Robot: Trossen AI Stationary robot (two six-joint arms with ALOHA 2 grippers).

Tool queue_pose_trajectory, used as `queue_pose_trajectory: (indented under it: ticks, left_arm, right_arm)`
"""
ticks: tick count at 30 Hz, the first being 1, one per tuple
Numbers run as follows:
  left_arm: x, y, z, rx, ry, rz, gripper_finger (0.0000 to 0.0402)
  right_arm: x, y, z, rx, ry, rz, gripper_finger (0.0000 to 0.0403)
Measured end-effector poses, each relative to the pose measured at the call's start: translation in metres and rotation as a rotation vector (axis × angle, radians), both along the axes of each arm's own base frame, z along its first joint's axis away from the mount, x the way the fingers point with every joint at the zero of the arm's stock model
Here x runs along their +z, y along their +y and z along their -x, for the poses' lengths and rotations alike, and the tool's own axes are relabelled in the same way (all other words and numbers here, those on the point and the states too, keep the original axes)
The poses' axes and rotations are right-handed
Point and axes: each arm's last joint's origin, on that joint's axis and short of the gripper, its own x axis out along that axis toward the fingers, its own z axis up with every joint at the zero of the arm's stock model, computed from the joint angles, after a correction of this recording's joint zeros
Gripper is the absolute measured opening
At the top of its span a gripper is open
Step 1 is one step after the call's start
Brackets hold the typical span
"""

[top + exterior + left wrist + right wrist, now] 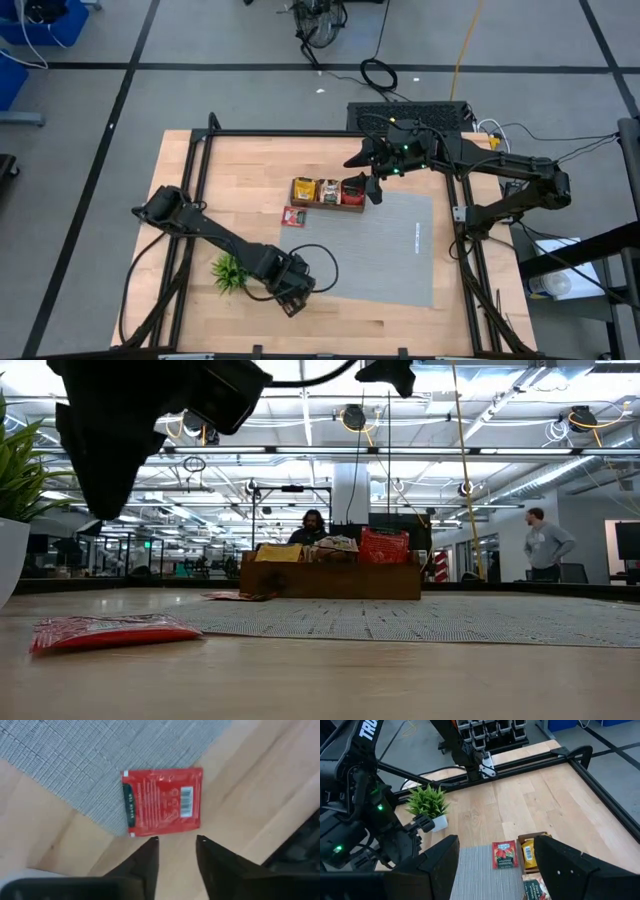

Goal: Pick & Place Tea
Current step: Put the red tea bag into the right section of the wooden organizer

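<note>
In the high view, a small green plant sits at the lower left of the wooden table. Just right of it, the left gripper hangs low near the table's bottom edge, at the lower left corner of the grey mat. Its wrist view shows the two dark fingers apart by a narrow gap with nothing between them, tips just short of a red tea packet. That packet lies flat, half on the mat's corner and half on bare wood. It is nearly square; its printed text runs sideways in that frame, with a dark stripe along its left edge and a barcode toward its right. In the low view it appears as a thin red sliver at the lower left.

Toward the centre of the high view, a second red packet lies flat on the mat's upper left corner. Right of it, a wooden tray holds yellow, brownish and red packets standing on edge in a row.

At the upper right, the right gripper hovers over the tray's right end, its jaws spread wide and empty.
</note>
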Motion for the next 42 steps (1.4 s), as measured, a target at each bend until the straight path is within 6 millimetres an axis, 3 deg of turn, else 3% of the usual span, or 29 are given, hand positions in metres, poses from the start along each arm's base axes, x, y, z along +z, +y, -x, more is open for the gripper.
queue_pose_trajectory:
  ticks: [4,7,15,22,29,37,42]
  left_arm:
    - [0.001,0.003,-0.002,-0.071,0.007,0.062,0.0168]
    - [0.0,0.003,0.0,-0.079,0.032,0.066,0.0172]
    - [-0.001,-0.002,0.018,-0.014,0.145,-0.073,0.0131]
    - [-0.002,0.009,0.008,0.004,0.108,-0.072,0.0114]
    - [-0.001,0.015,-0.011,-0.451,-0.117,-0.085,0.0113]
    - [0.019,-0.013,0.0,-1.231,-0.227,-0.343,0.0113]
    - [0.023,-0.024,0.005,-1.403,-0.257,-0.379,0.0114]
  right_arm:
    - [0.0,0.0,0.0,-0.006,0.005,-0.016,0.0238]
    - [0.0,0.0,0.0,-0.04,0.006,-0.094,0.0238]
    - [-0.001,-0.003,0.001,-0.071,0.013,-0.136,0.0238]
    - [-0.002,-0.005,0.002,-0.082,0.026,-0.139,0.0238]
    - [-0.002,-0.006,0.002,-0.074,0.03,-0.121,0.0238]
    - [-0.003,-0.006,0.002,-0.081,0.031,-0.129,0.0238]
    - [-0.003,-0.006,0.002,-0.096,0.036,-0.16,0.0238]
